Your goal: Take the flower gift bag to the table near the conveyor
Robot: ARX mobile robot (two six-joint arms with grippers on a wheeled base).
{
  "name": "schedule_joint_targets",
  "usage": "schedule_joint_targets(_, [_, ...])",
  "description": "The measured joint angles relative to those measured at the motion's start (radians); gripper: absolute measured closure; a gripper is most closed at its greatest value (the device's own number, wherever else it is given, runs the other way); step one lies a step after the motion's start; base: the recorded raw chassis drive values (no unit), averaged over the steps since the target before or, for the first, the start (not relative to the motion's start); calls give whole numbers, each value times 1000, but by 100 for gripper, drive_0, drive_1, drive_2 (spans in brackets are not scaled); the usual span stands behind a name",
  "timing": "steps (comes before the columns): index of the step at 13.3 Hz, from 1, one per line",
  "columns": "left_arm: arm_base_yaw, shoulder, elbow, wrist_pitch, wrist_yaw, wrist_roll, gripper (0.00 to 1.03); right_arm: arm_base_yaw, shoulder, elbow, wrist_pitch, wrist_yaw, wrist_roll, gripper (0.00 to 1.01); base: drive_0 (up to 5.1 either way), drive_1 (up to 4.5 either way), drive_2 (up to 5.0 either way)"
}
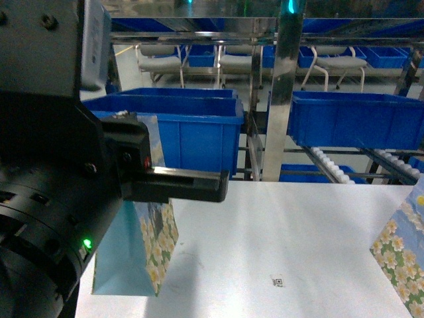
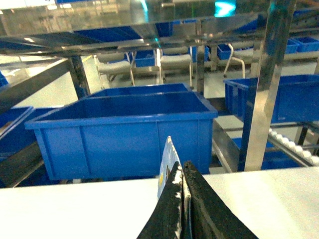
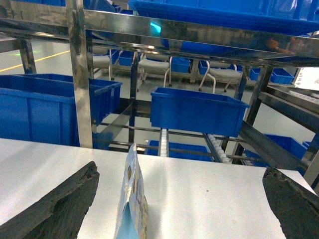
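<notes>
Left gripper [image 2: 183,174] is clamped tight: in the left wrist view its two dark fingers [image 2: 172,209] press together with the top edge of the flower gift bag [image 1: 149,245] pinched between them, only a sliver of the bag's rim poking up above the tips. From the head view that bag hangs below the black arm, daisy-printed side panel and pale blue face showing, its bottom down at the near left part of the white table [image 1: 278,225]; whether it rests on the surface or hangs just clear, I cannot tell.

Over on the right, the right gripper [image 3: 182,199] is spread wide, one dark finger at each lower corner of the right wrist view, gripping nothing. A second flowered bag [image 3: 132,199] stands upright on the table between those fingers, nearer the left one, touching neither. The head view catches it at the right edge.

Behind the table's far edge runs the conveyor [image 1: 331,165], steel uprights and white roller rails, with blue bins [image 1: 192,126] on it. A small code mark [image 1: 278,281] sits on the tabletop between the two bags.
</notes>
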Motion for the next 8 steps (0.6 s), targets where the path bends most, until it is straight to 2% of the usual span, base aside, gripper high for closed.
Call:
schedule_joint_targets(1, [28, 47, 0, -2, 33, -34, 101, 0, 0, 0, 0, 0, 0, 3, 0, 0, 0])
schedule_joint_targets(3, [38, 64, 0, -1, 35, -42, 101, 0, 0, 0, 0, 0, 0, 3, 0, 0, 0])
schedule_joint_targets(8, [107, 170, -21, 0, 86, -81, 101, 0, 0, 0, 0, 0, 0, 3, 0, 0, 0])
